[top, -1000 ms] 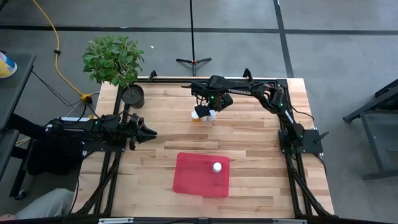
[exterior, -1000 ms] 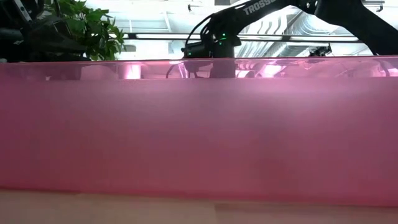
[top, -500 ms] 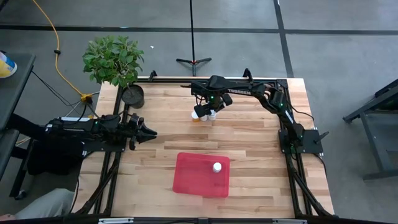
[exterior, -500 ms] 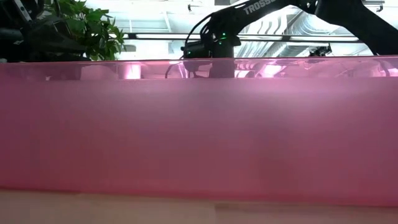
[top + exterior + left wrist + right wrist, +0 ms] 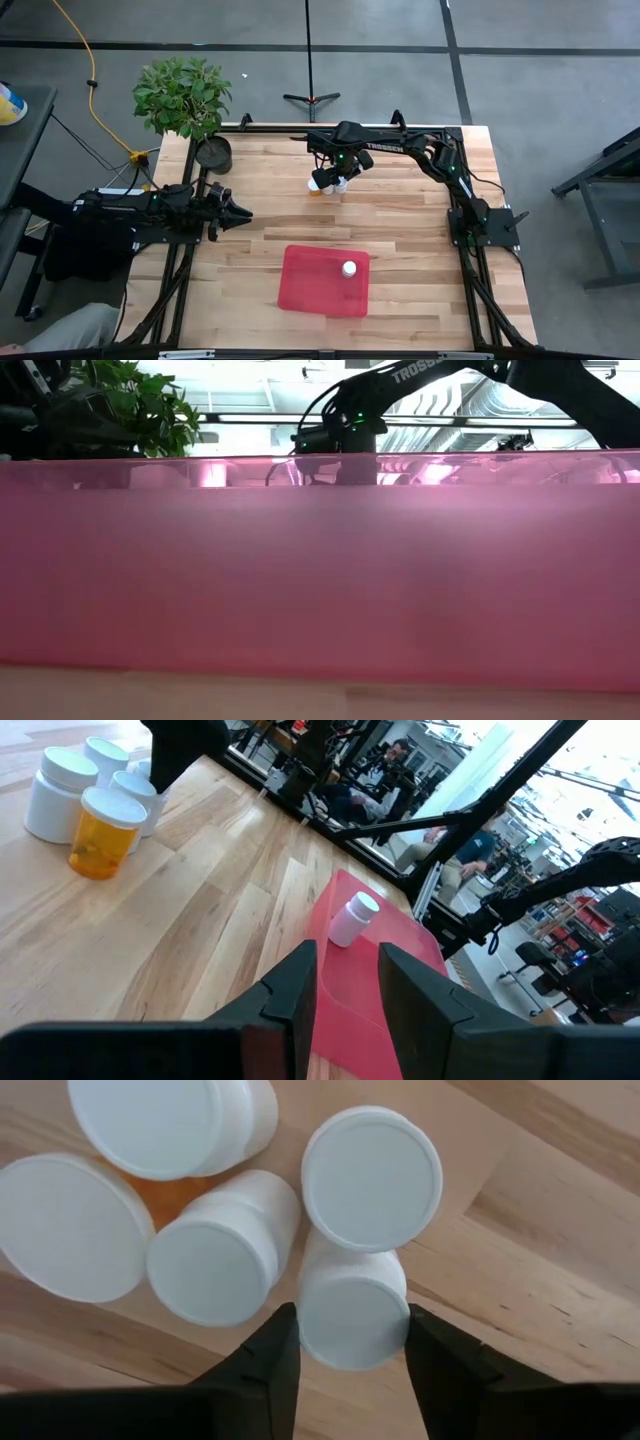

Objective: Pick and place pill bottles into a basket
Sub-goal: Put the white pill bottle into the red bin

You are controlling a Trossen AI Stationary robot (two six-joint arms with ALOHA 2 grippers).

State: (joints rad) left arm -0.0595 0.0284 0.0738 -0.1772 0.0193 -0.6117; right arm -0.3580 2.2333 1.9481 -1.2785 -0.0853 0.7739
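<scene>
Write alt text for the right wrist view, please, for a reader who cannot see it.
The right gripper is shut on a white pill bottle, seen from above. Four more white-capped bottles cluster beside it on the wooden table.

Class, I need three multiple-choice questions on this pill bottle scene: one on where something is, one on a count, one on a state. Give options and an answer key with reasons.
1. Where does the plant pot stand?
A. In the red tray
B. At the table's far left corner
C. Under the right arm

2. How many pill bottles lie in the red tray?
A. One
B. Three
C. None

3. What is the right hand doing?
A. Hanging open over the tray
B. Resting shut on bare wood
C. Shut on a white bottle in the cluster

Key:
1 B, the high view shows it at that corner below the leaves.
2 A, a single bottle rests there.
3 C, the right wrist view shows both fingers pressed against its sides.
</scene>
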